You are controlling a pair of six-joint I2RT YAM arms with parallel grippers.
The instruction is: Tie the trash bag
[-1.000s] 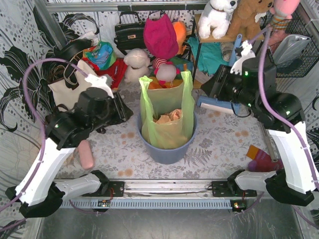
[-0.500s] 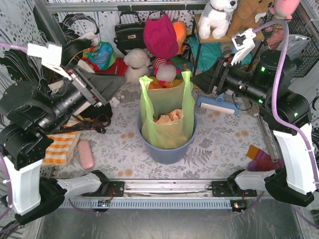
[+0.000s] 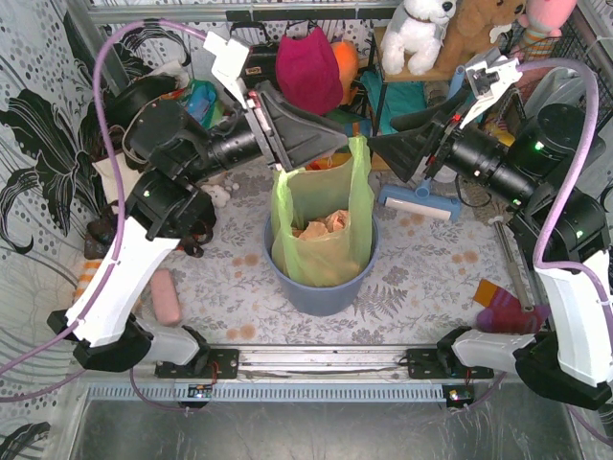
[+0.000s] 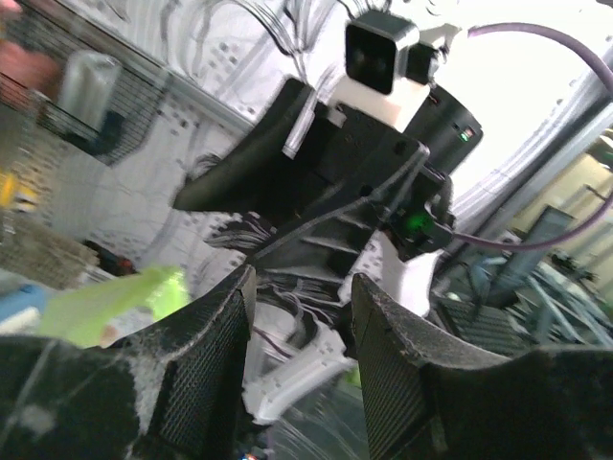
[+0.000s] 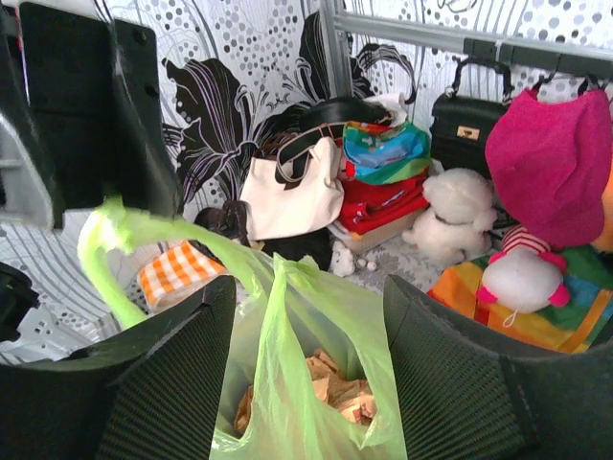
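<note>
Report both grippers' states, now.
Left gripper: open, holding nothing.
Right gripper: open, holding nothing, close to the trash bag.

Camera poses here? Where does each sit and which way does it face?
Top external: above and behind the arms, looking down at the table; both arms show, trash bag in blue bin centre.
Left wrist: on the left end effector, facing across at the right arm; own fingers low in frame.
Right wrist: on the right end effector, facing left and down over the bag mouth; own fingers flank it.
Shared: all three see the green bag; right wrist also catches the left end effector.
</note>
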